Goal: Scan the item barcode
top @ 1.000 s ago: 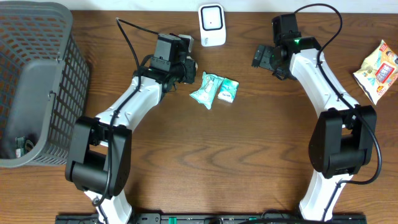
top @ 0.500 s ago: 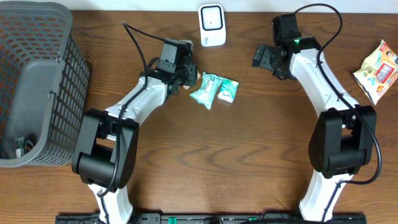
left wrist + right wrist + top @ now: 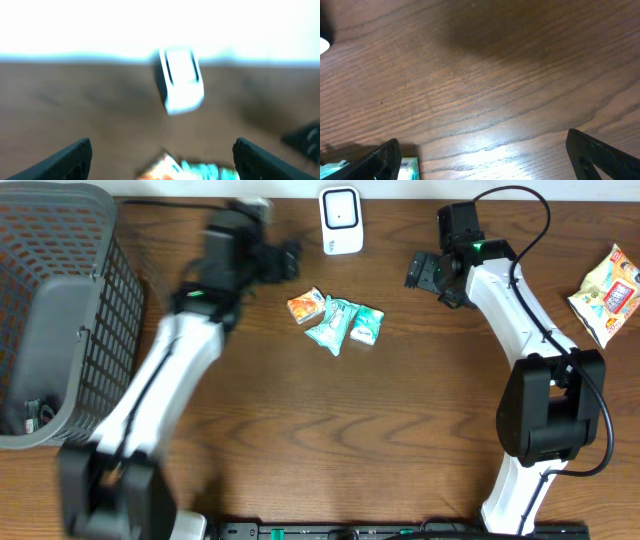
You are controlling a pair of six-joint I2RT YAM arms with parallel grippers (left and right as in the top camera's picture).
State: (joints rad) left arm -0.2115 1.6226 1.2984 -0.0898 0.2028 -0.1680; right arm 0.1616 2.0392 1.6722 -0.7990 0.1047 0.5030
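An orange packet (image 3: 305,306) lies near the table's (image 3: 400,430) far edge, likely set there facing the white scanner (image 3: 340,220). The left pincer (image 3: 162,150) and right pincer (image 3: 482,152) gape wide, empty.

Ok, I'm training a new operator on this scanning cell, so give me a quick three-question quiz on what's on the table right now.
1. True or false: the left gripper holds the orange packet.
2. What lies at the right edge of the table? A) snack bag B) a mug C) scissors
3. How many teal packets lie beside the orange one?
Key: 1 false; 2 A; 3 two.
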